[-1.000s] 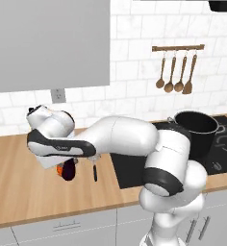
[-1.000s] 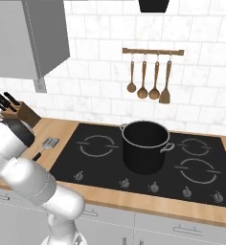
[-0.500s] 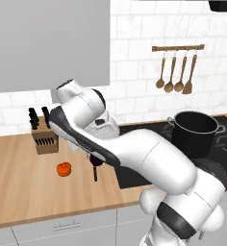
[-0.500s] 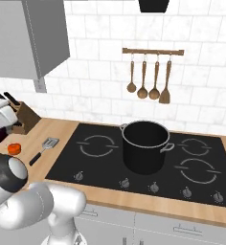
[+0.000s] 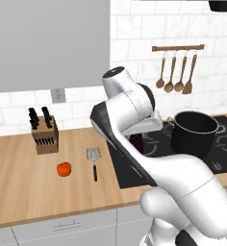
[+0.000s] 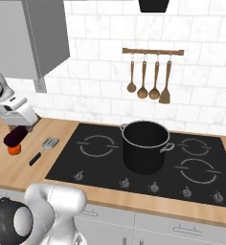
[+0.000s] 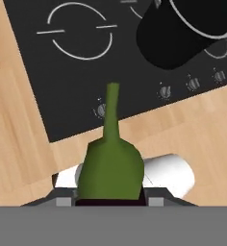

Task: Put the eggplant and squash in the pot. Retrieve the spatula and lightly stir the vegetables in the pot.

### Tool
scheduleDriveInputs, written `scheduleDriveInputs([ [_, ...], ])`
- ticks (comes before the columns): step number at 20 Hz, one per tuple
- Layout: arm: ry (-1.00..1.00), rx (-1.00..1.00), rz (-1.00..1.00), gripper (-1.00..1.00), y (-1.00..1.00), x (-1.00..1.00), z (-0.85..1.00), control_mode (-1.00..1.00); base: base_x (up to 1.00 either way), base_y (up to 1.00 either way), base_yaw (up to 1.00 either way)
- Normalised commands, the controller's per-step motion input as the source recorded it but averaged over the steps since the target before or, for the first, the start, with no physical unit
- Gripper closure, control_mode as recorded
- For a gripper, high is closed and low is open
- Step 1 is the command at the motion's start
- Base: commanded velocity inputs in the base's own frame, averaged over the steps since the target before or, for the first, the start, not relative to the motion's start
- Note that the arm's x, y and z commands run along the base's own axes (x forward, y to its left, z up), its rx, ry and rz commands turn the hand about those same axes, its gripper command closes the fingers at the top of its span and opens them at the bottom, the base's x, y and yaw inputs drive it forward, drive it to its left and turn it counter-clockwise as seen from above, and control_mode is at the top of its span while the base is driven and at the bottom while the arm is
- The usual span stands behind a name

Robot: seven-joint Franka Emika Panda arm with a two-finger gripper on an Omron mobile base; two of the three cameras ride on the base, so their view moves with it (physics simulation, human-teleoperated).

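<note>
white-tiled kitchen wall above a wooden tabletop (image 5: 19, 192) with an inset black cooktop (image 6: 191, 143). pot (image 6: 144, 146): upright in the middle of the cooktop, between the burner rings. eggplant (image 6: 15, 136): dark purple with a green cap, pinched in the hand (image 6: 18, 130), held in the air above the tabletop near the cooktop's left edge. squash (image 5: 64, 169): on the tabletop left of the cooktop, just beside the spatula (image 5: 94, 161), not touching it. knife block (image 5: 44, 134): toward the tabletop's back edge, behind the squash. wooden utensils (image 6: 148, 81): hanging from a wall rail behind the pot.
</note>
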Motion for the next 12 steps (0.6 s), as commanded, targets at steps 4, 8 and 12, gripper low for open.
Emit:
scheduleDriveInputs([
  [4,-0.12,0.0,-0.05,1.0,-1.0,0.0,0.29,-1.0,0.0,0.0,0.0],
  [8,-0.09,0.0,-0.03,1.0,-1.0,0.02,0.22,-1.0,0.0,0.0,0.0],
  [12,-0.07,0.0,-0.01,1.0,-1.0,0.2,0.17,-1.0,0.0,0.0,0.0],
])
